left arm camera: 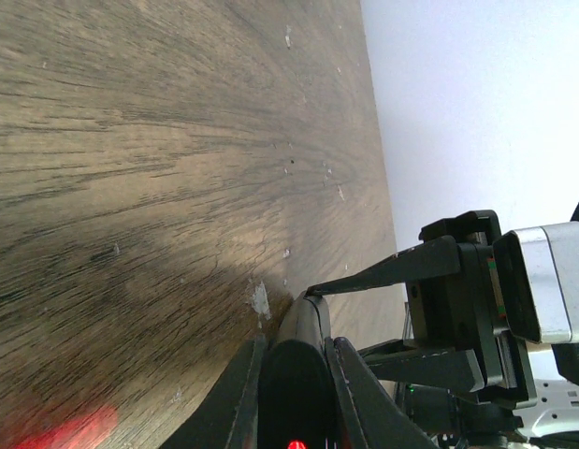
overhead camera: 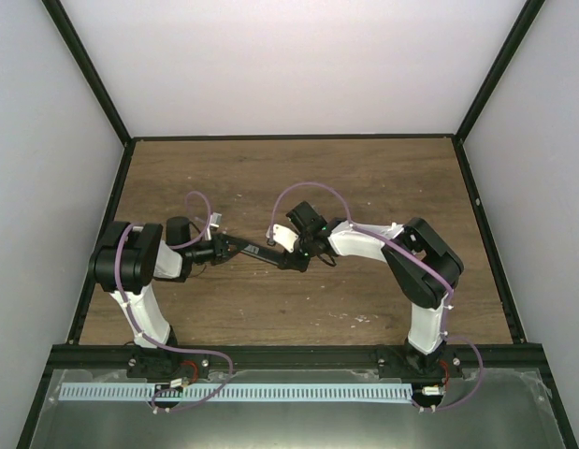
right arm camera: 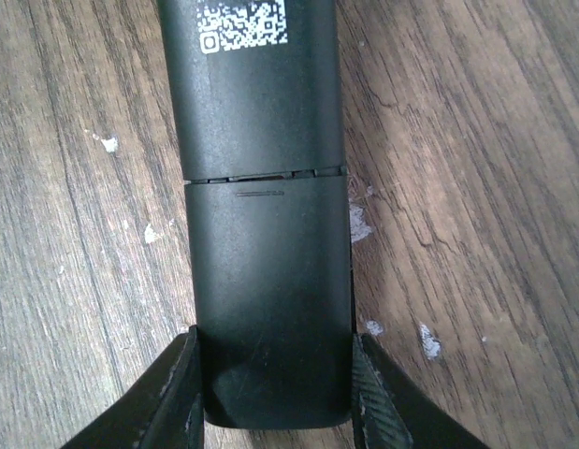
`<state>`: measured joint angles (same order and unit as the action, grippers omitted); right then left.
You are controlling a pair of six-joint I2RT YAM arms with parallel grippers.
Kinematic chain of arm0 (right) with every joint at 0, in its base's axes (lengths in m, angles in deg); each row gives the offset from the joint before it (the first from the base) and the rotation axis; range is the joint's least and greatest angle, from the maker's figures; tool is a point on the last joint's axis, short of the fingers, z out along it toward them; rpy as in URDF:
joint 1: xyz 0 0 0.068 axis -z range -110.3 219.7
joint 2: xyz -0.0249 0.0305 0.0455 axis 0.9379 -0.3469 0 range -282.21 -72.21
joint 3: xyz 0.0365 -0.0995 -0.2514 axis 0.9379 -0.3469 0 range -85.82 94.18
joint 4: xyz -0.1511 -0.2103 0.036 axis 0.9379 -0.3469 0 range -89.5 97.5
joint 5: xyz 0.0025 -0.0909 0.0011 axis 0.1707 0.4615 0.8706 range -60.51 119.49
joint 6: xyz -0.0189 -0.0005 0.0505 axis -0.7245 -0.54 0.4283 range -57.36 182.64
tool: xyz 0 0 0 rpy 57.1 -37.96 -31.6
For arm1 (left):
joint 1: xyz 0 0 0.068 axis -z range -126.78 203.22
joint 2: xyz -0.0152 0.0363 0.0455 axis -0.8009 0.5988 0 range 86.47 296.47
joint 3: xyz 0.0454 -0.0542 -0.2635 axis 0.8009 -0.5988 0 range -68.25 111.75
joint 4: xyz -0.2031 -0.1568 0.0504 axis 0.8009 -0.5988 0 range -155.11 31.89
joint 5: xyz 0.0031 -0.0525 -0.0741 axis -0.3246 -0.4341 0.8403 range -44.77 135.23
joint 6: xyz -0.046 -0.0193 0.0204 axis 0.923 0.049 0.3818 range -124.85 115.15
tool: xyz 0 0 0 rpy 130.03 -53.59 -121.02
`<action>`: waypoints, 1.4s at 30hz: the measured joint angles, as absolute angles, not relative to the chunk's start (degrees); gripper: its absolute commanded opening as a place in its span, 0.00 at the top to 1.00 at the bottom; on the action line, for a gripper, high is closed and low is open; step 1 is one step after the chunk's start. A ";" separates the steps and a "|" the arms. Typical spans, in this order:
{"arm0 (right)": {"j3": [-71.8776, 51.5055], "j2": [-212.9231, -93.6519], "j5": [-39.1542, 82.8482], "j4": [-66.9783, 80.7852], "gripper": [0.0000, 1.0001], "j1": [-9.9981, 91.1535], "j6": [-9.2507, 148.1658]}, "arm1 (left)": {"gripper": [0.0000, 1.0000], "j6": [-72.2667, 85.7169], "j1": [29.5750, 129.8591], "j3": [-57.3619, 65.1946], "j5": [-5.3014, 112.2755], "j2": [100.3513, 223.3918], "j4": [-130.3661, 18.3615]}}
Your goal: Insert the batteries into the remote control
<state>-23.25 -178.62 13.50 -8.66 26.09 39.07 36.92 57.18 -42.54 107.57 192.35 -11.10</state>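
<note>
Remote control (right arm camera: 266, 234), matte black with a QR label, lies over a scuffed brown wooden table (overhead camera: 364, 178) between white walls (overhead camera: 289, 65); left gripper (left arm camera: 294, 383) and right gripper (right arm camera: 275, 393) clamp its ends.

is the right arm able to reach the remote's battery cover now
Likely yes: the right gripper clasps the remote control at its cover end, the battery cover unobstructed; the left gripper holds the other end.

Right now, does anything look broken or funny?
Nothing looks broken. The left claw and right claw each grip one end of the remote, held straight. The only oddity is small white chips in the table.
</note>
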 measured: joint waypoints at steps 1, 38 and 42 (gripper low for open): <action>-23.25 -178.62 13.61 -8.62 0.69 26.07 38.87 | 1.00 36.92 57.18 -42.54 107.57 192.35 -11.10; -24.13 -176.50 12.17 -6.09 0.29 26.09 35.11 | 1.00 36.82 57.18 -42.49 107.53 192.35 -11.06; -24.15 -175.58 11.40 -5.63 0.48 27.05 35.92 | 1.00 36.73 57.18 -42.49 107.55 192.35 -11.06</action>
<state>-24.15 -175.58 11.40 -5.63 27.05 35.92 36.73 57.18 -42.49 107.55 192.35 -11.06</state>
